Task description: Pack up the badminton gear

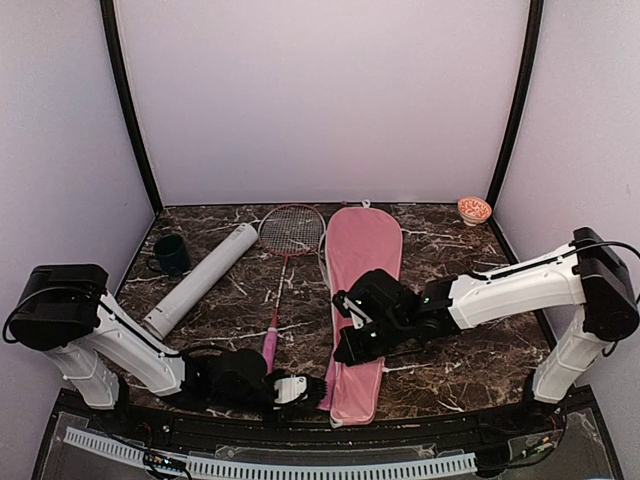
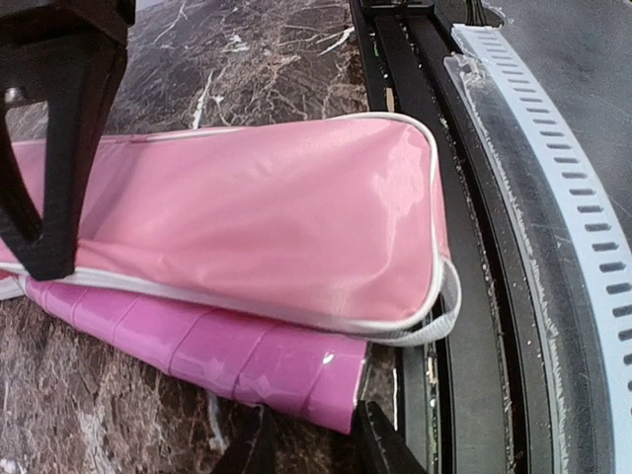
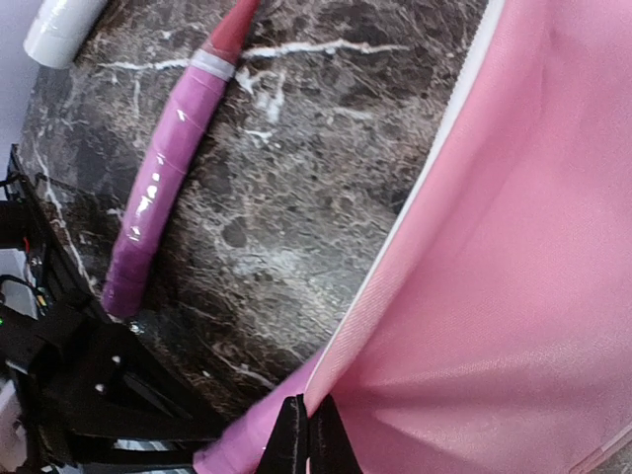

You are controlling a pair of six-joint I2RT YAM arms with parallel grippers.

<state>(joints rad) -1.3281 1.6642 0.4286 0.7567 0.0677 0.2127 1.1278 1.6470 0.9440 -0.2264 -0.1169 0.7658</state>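
My right gripper (image 3: 307, 423) is pinched shut on the left edge of the pink racket cover (image 1: 365, 250). The cover lies mid-table, long axis running 12 to 6 o'clock. A pink racket handle (image 2: 227, 351) pokes out under its 6 o'clock end. The butt sits just ahead of my left gripper (image 2: 316, 446), the nearer one, whose fingers are slightly open.
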